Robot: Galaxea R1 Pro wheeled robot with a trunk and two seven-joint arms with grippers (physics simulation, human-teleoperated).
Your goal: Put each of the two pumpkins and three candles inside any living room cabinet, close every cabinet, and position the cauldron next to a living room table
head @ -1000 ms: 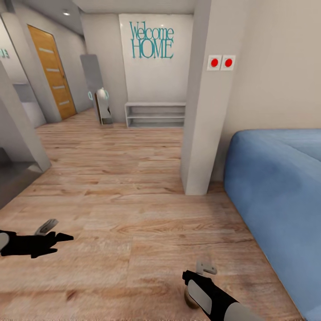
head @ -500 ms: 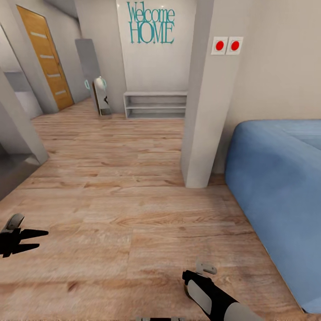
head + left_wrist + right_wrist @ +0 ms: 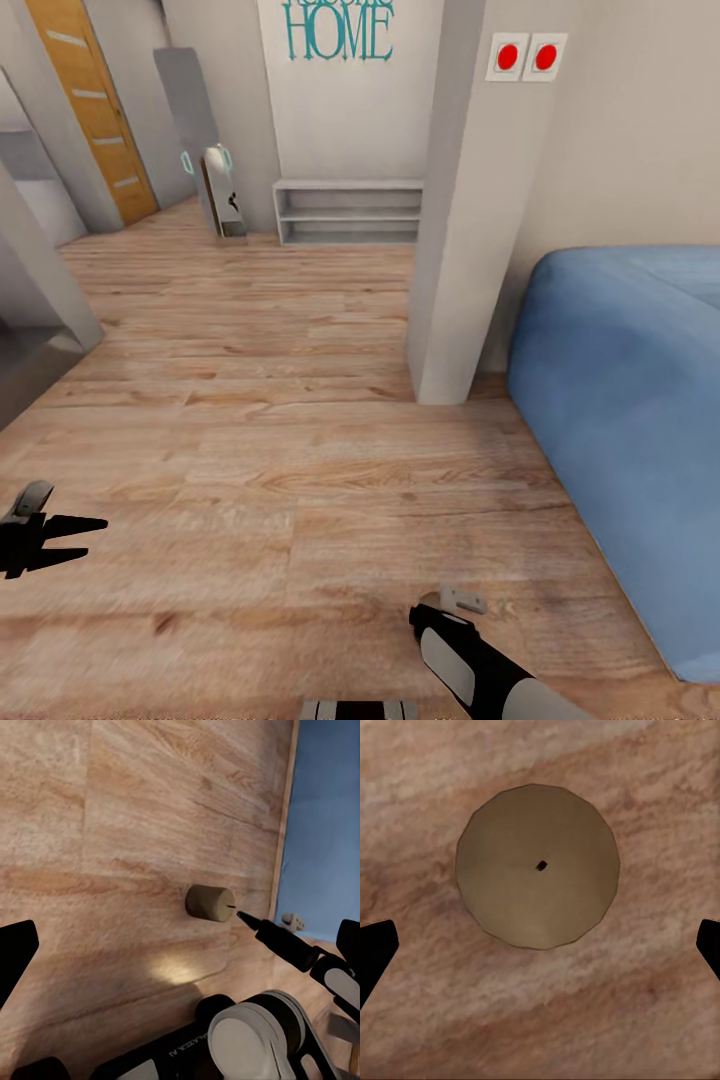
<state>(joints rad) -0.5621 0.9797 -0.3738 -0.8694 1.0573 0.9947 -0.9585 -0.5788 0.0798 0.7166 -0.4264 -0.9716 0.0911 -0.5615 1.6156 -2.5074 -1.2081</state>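
A short tan candle (image 3: pixel 538 865) stands upright on the wood floor, seen from straight above in the right wrist view. My right gripper (image 3: pixel 540 949) hangs open over it, one black fingertip on either side and neither touching. In the left wrist view the same candle (image 3: pixel 211 902) sits on the floor with one of the right gripper's fingers (image 3: pixel 279 941) just beside it. In the head view my right arm (image 3: pixel 470 665) points down near the bottom edge and covers the candle. My left gripper (image 3: pixel 90 538) is open and empty, low at the left edge. Pumpkins, cabinet and cauldron are out of view.
A blue sofa (image 3: pixel 620 420) fills the right side, close to my right arm. A white pillar (image 3: pixel 460 200) stands ahead beside it. Farther off are a low white open shelf (image 3: pixel 347 212), a leaning mirror (image 3: pixel 190 110) and an orange door (image 3: pixel 90 110). Wood floor (image 3: pixel 250 420) stretches ahead.
The head camera has tilted down, so the whole room has slid up in the picture. My left gripper drew back toward the left edge a second ago and has held still since. The right arm stays put.
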